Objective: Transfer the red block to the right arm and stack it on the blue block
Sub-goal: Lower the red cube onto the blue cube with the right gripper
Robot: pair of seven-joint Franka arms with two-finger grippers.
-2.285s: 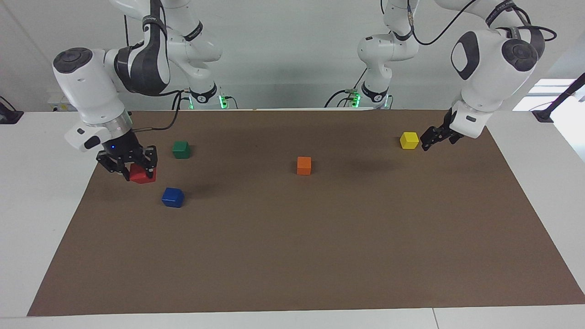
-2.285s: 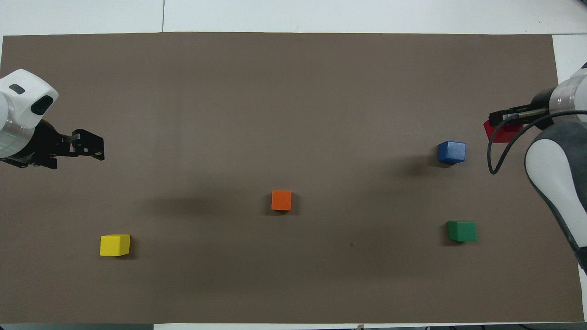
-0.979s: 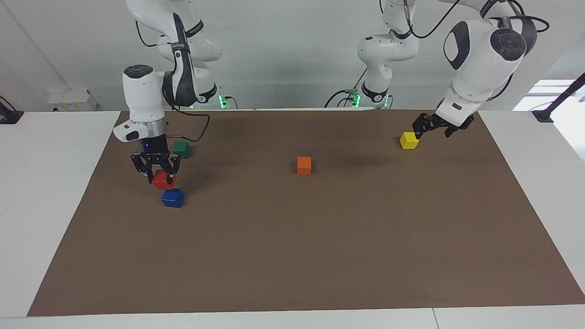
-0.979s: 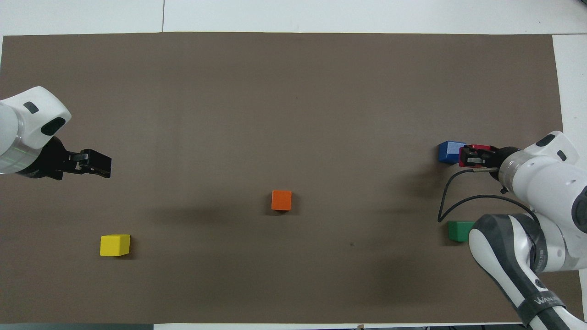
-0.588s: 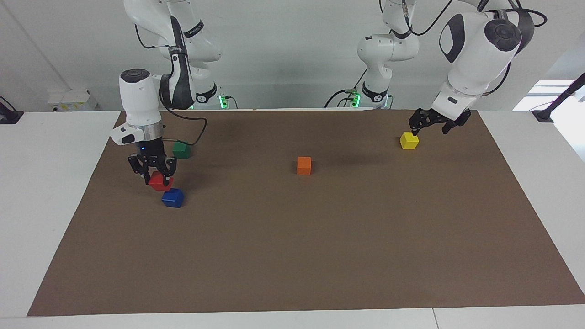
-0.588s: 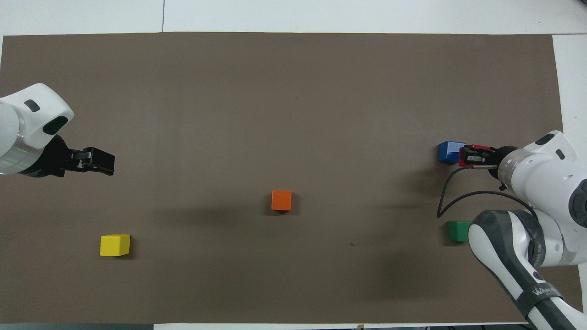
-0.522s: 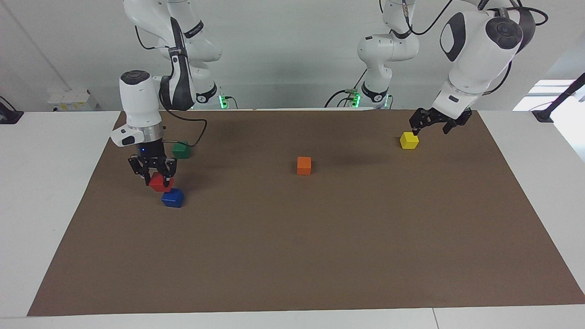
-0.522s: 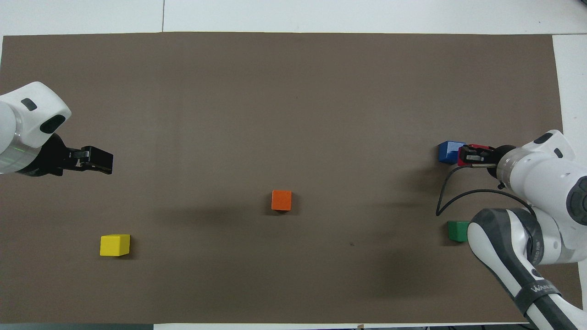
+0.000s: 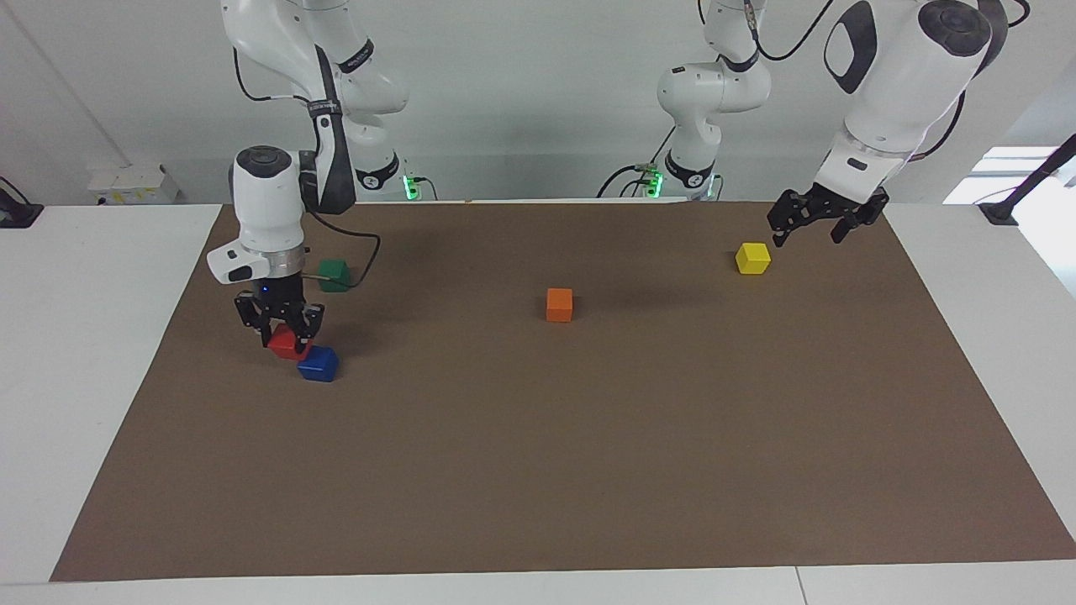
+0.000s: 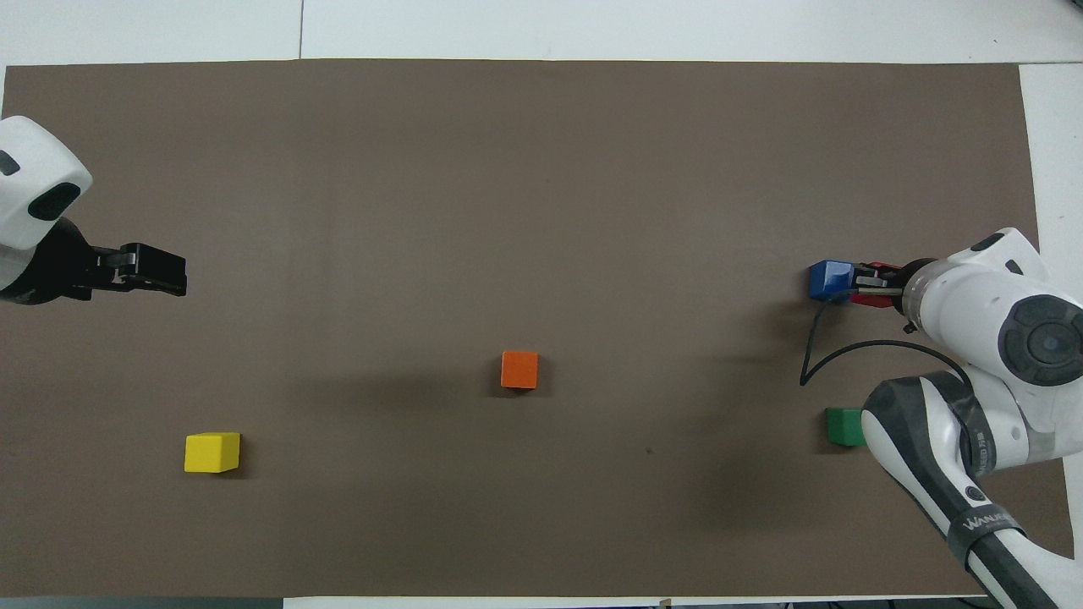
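My right pincer (image 9: 284, 332) is clamped on the red block (image 9: 287, 343), fingers pointing down at a slant, with the small blue light lit on the wrist above it. The red block hangs low in the air, just beside the blue block (image 9: 318, 364) and overlapping its upper corner in the facing view; I cannot tell whether the two touch. It is not sitting squarely on top of the blue block. From overhead only a sliver of the red block (image 10: 880, 268) shows past my wrist, right next to the blue block (image 10: 828, 279), which rests on the brown mat (image 9: 538, 470) toward my right arm's end of the surface.

A green block (image 9: 334, 274) sits on the mat nearer to my bases than the blue one, partly hidden by my right arm in the overhead view. A black cable loops from my right wrist down beside it.

My left pincer (image 9: 827, 220) is spread wide and holds nothing. It hangs in the air at my left arm's end of the surface, high above the mat and well away from the yellow block (image 9: 752, 257). My left arm is rising there.

An orange block (image 9: 559, 304) lies alone near the middle of the mat, well apart from all the others.
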